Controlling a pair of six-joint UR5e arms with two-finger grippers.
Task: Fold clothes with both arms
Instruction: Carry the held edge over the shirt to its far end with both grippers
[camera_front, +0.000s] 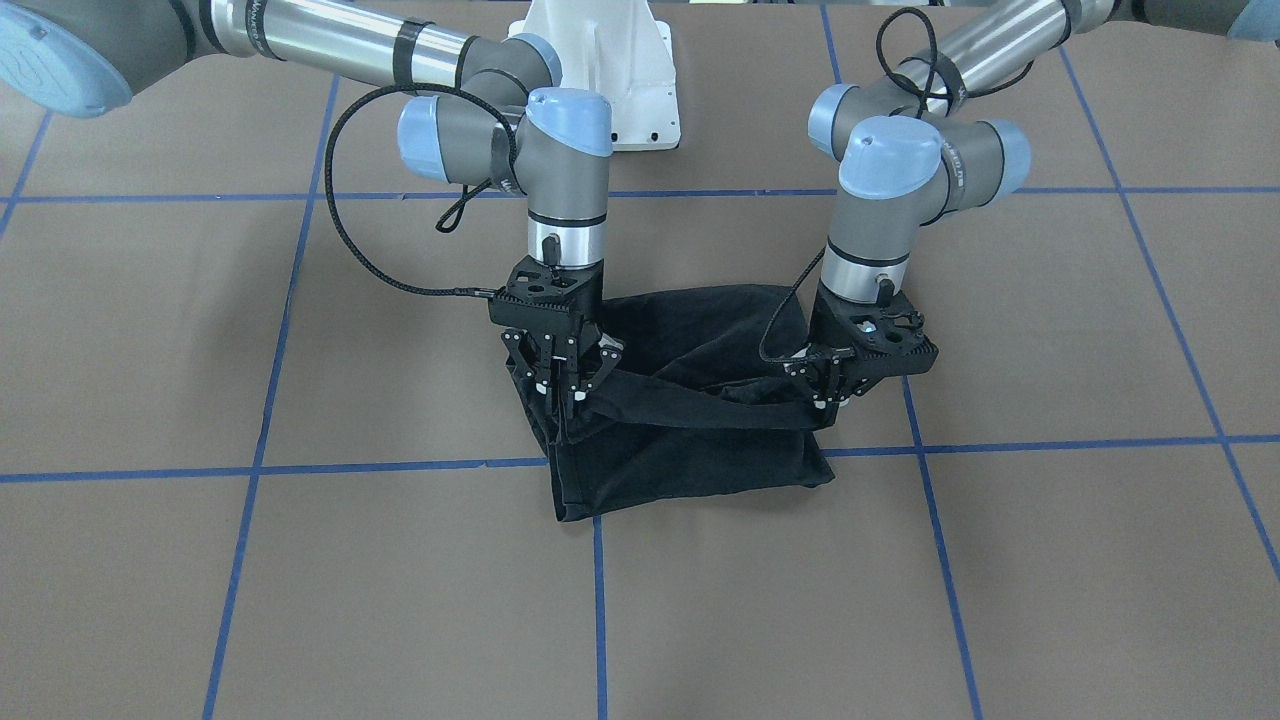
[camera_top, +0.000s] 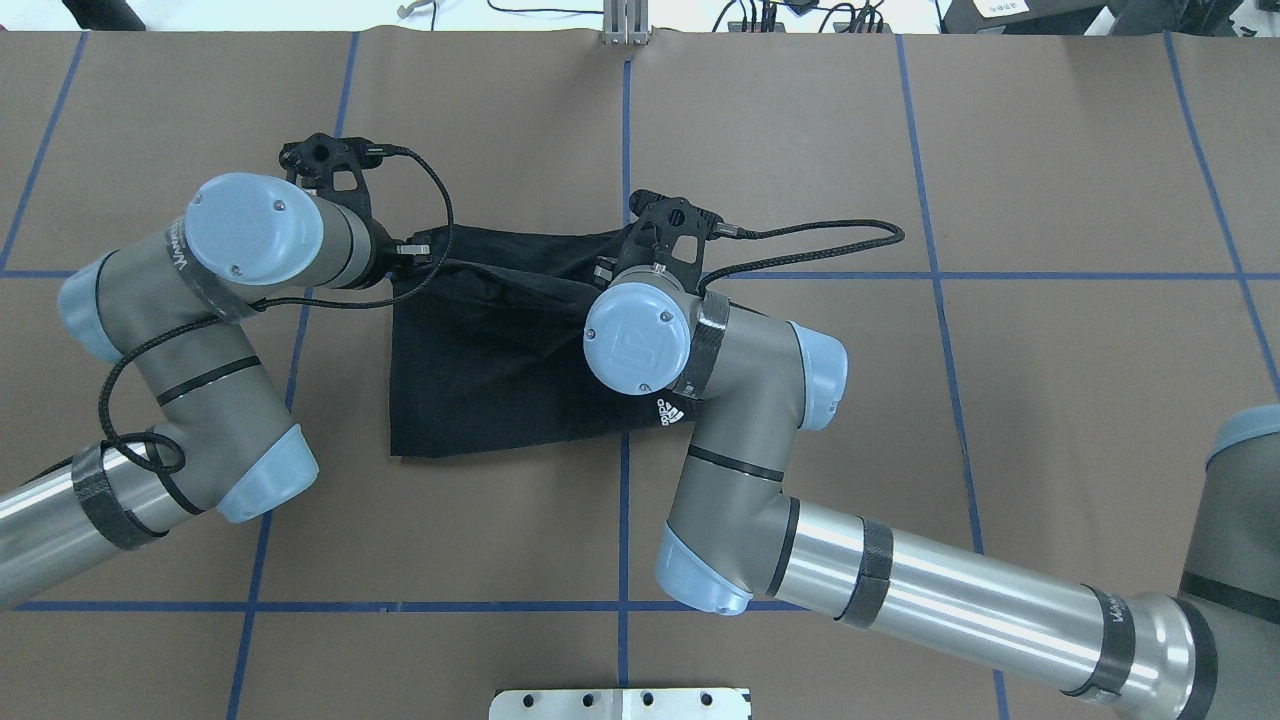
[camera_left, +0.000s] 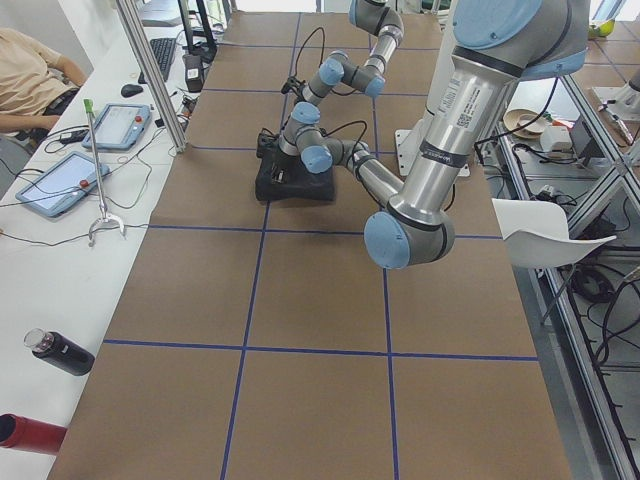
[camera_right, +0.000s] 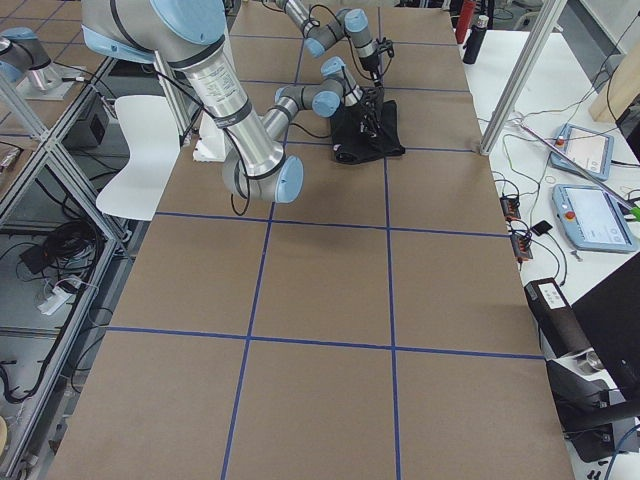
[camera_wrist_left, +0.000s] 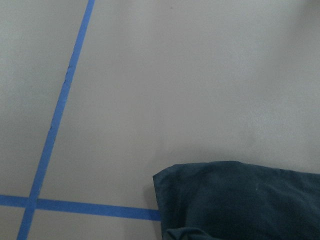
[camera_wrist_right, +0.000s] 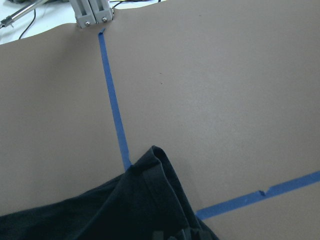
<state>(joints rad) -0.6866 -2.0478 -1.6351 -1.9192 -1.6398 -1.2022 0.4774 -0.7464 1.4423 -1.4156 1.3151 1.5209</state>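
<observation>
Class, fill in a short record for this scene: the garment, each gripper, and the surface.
garment: black T-shirt, partly folded, lower part resting on the table
left gripper: shut on the T-shirt's raised edge
right gripper: shut on the same edge, at its other end
edge: stretched between both grippers
surface: brown, with blue tape lines
</observation>
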